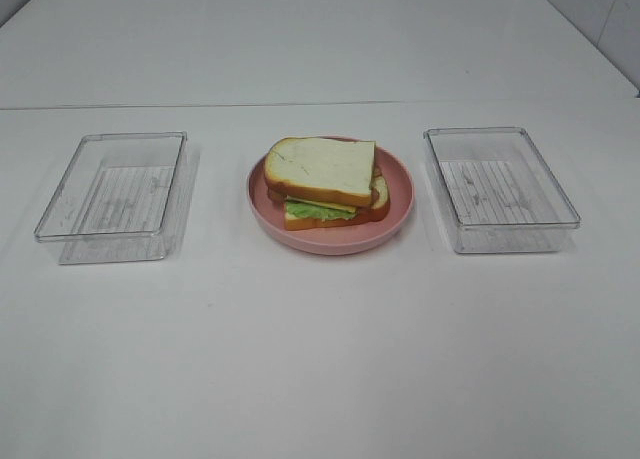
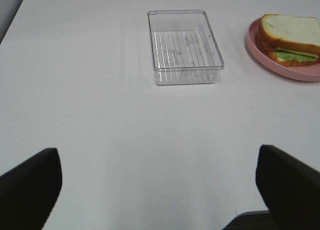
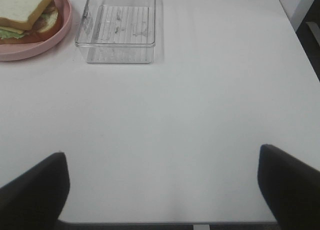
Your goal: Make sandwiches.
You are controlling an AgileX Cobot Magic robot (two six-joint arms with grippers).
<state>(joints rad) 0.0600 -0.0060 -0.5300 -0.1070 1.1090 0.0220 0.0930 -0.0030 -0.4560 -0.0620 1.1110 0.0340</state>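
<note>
A sandwich (image 1: 325,179) lies on a round pink plate (image 1: 395,219) in the middle of the table: two white bread slices with orange-brown crust, green lettuce and a yellow cheese edge showing between them. It also shows in the left wrist view (image 2: 291,38) and the right wrist view (image 3: 27,14). Neither arm shows in the exterior high view. My left gripper (image 2: 160,190) is open and empty over the near table, far from the plate. My right gripper (image 3: 162,187) is open and empty near the table's front edge.
An empty clear plastic tray (image 1: 118,194) stands left of the plate and another (image 1: 498,187) stands right of it. The left tray shows in the left wrist view (image 2: 184,45), the right tray in the right wrist view (image 3: 119,27). The white table's front edge (image 3: 165,223) is close.
</note>
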